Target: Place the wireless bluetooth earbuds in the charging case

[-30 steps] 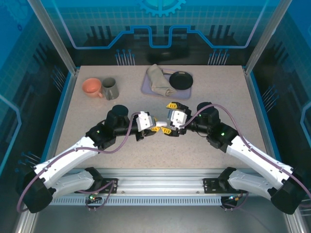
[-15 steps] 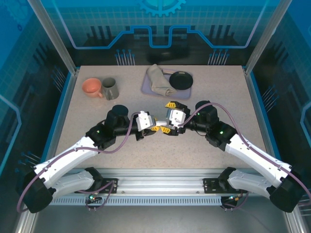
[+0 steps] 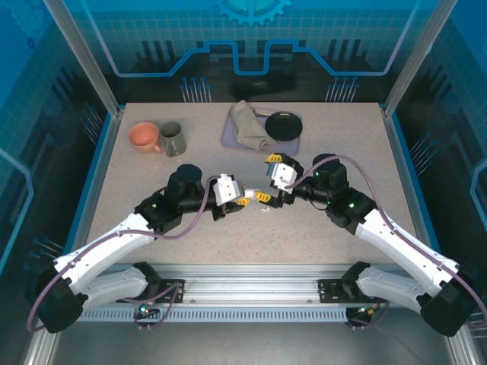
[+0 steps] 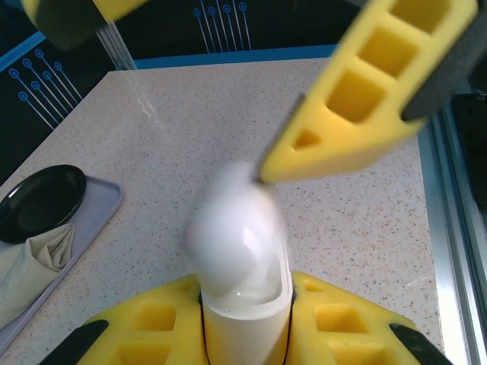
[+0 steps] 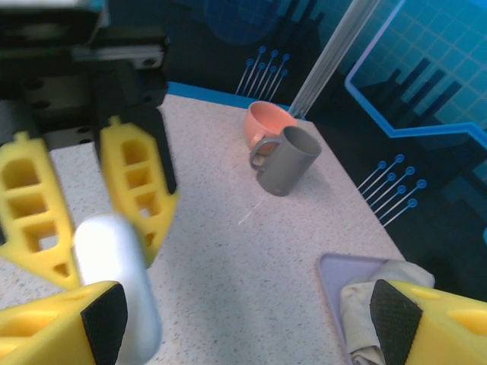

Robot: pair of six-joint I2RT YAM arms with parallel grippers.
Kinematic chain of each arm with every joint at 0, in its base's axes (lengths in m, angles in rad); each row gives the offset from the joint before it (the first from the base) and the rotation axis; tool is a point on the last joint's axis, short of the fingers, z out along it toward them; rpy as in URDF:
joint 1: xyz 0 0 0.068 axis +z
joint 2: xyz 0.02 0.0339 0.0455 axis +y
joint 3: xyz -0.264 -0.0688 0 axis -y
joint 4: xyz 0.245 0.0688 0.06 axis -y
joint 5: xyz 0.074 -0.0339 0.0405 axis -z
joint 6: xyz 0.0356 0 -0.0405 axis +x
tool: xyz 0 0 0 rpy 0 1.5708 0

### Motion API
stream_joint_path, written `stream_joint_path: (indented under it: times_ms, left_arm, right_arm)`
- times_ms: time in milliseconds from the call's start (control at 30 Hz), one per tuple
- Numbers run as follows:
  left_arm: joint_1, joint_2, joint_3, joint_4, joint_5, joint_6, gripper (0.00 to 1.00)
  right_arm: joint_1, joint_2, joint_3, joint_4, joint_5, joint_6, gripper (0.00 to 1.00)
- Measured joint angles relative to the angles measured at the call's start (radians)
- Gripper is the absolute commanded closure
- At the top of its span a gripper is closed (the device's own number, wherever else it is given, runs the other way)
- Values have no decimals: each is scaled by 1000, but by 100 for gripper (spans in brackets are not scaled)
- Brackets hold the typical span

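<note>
Left hand (image 3: 245,201) clamps the white charging case (image 4: 243,262); right hand (image 3: 267,179) gapes wide just beside it. Beyond: orange cup (image 3: 143,136), grey mug (image 3: 171,138), tray (image 3: 227,137).

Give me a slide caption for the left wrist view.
Left gripper, jaws shut on a white charging case, facing the open right gripper over the speckled table.

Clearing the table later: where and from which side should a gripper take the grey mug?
Probably from above, by the rim wall away from the orange mug: the grey mug stands upright, mouth open, with the orange mug crowding its handle side.
</note>
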Motion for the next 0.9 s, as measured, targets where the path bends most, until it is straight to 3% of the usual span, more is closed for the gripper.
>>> stream_joint_path:
  times_ms: [267,533,900]
  left_arm:
    - [-3,0,0,-3,3,0,93]
    - [-5,0,0,-3,3,-1,94]
    - [-5,0,0,-3,3,-1,93]
  right_arm:
    - [-18,-2,23,-2,-3,20,12]
    - [-29,-40,23,-64,-89,-35,7]
    - [30,39,23,-117,-78,-109,5]
